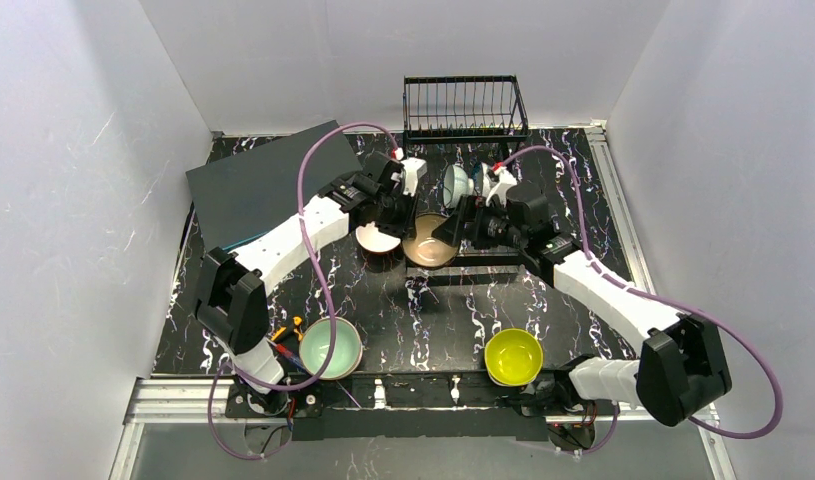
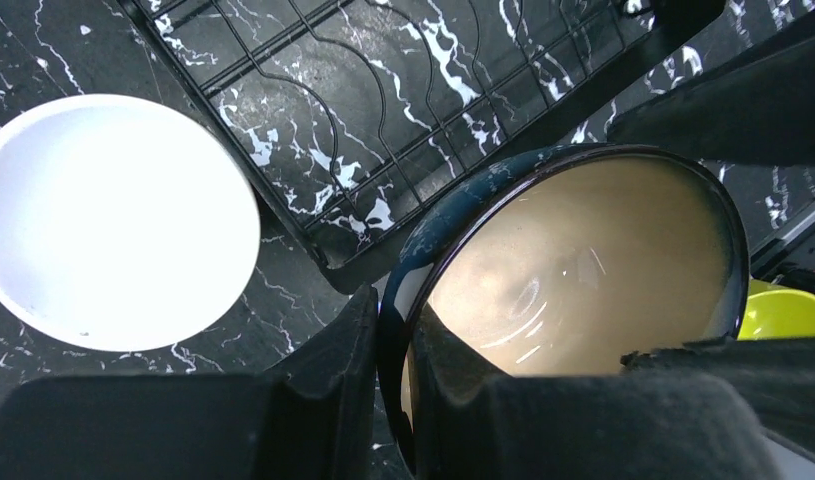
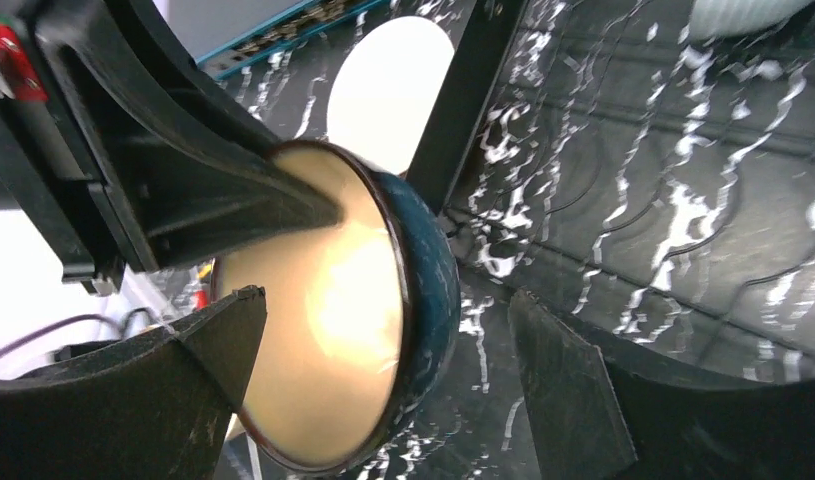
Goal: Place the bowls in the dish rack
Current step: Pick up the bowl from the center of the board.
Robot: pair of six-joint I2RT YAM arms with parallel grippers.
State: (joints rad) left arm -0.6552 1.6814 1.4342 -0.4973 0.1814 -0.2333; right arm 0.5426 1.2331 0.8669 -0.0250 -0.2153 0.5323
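Note:
A dark blue bowl (image 1: 430, 242) (image 2: 583, 260) (image 3: 333, 330) with a beige inside hangs tilted at the left edge of the dish rack's flat wire base (image 2: 383, 100) (image 3: 683, 200). My left gripper (image 1: 403, 215) (image 2: 413, 380) is shut on its rim, one finger inside and one outside. The right gripper (image 1: 453, 228) (image 3: 383, 300) stands open, its fingers on either side of the same bowl without touching it. A white-lined bowl (image 1: 376, 240) (image 2: 113, 220) (image 3: 388, 90) sits just left of it. The rack's black wire basket (image 1: 463, 105) stands at the back.
A mint-green bowl (image 1: 330, 347) and a yellow bowl (image 1: 513, 357) (image 2: 783, 310) sit near the front edge. A pale bowl (image 1: 458, 182) stands on edge behind the right gripper. A dark grey flat box (image 1: 268, 180) lies at the back left. White walls enclose the table.

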